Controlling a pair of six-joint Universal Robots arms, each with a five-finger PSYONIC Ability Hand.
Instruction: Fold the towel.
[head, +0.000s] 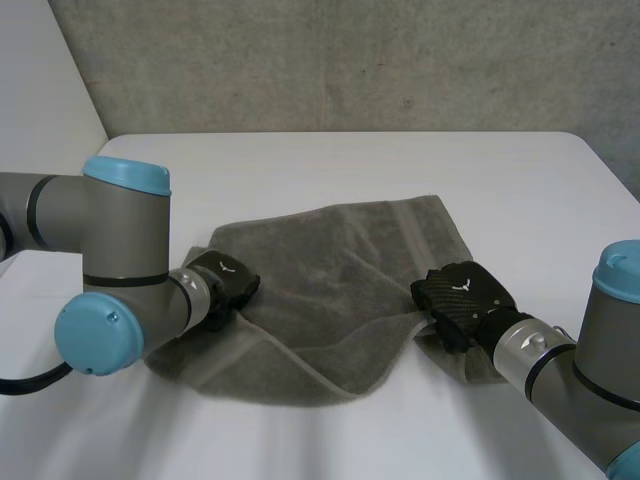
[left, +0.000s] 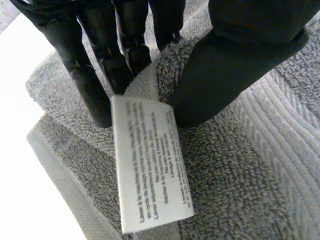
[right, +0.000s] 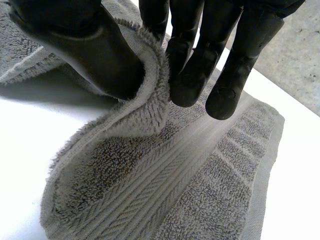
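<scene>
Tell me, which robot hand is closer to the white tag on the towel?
Left. The left hand pinches the towel right beside the white tag; the right hand pinches the towel's opposite side, away from it.

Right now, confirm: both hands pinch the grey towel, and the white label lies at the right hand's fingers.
Wrong hand: the white label lies at the left hand's fingers, as the left wrist view shows. It and the right hand do pinch the grey towel.

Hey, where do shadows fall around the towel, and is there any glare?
Right wrist view: the towel, lifted at its edge, darkens the table beneath. Left wrist view: the label is bright, its print not washed out. Head view: even light, no glare.
</scene>
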